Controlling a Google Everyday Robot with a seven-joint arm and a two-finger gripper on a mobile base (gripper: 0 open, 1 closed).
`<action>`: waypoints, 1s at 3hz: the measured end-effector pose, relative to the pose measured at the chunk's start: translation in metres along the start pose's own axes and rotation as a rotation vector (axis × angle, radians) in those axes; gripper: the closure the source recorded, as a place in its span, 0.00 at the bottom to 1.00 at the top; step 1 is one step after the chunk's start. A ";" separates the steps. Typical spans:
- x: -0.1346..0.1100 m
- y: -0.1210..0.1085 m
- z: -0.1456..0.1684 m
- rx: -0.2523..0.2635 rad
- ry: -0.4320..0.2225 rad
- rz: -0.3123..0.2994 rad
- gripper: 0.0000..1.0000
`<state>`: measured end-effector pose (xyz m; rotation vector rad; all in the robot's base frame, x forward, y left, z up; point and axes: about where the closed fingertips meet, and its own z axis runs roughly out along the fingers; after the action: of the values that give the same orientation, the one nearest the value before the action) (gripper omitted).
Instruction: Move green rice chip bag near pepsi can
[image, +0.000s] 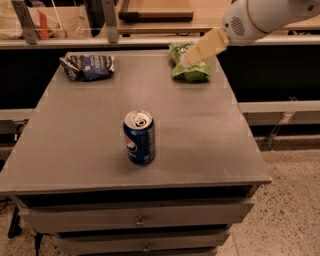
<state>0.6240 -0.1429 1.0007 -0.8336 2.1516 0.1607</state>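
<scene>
The green rice chip bag (193, 74) lies on the grey surface (210, 130) at about 1 o'clock from its middle, close to the far edge and not far from the right edge. It lies flat, and its glossy light green skin is a little wrinkled, with a darker green patch.

The tool (186, 61) is at the same 1 o'clock place. It is a beige wedge that comes down in a slant from the white arm (260, 17), which enters at the upper right corner. The tip of the tool stands in front of the far left part of the bag and covers it partly. I cannot tell if the tip touches the bag or only hangs above it, and I cannot tell if the tool is apart or together.

The pepsi can (139, 138) stands upright a little toward 6 o'clock from the middle of the surface, with its silver top and its round logo turned to the camera. It is well apart from the green bag, which lies from the can at about 1 o'clock.

A dark navy-blue snack bag (87, 66) with pale print lies at 11 o'clock, near the far left corner, well apart from both the can and the green bag.

Below the surface there are drawers (140, 220) with small knobs. At the right the floor (290, 200) is pale and speckled.
</scene>
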 end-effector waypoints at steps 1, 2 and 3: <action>-0.031 -0.014 0.033 0.080 -0.038 0.079 0.00; -0.047 -0.030 0.071 0.158 -0.015 0.145 0.00; -0.047 -0.043 0.110 0.226 0.033 0.226 0.00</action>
<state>0.7430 -0.1109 0.9684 -0.4672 2.2409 0.0172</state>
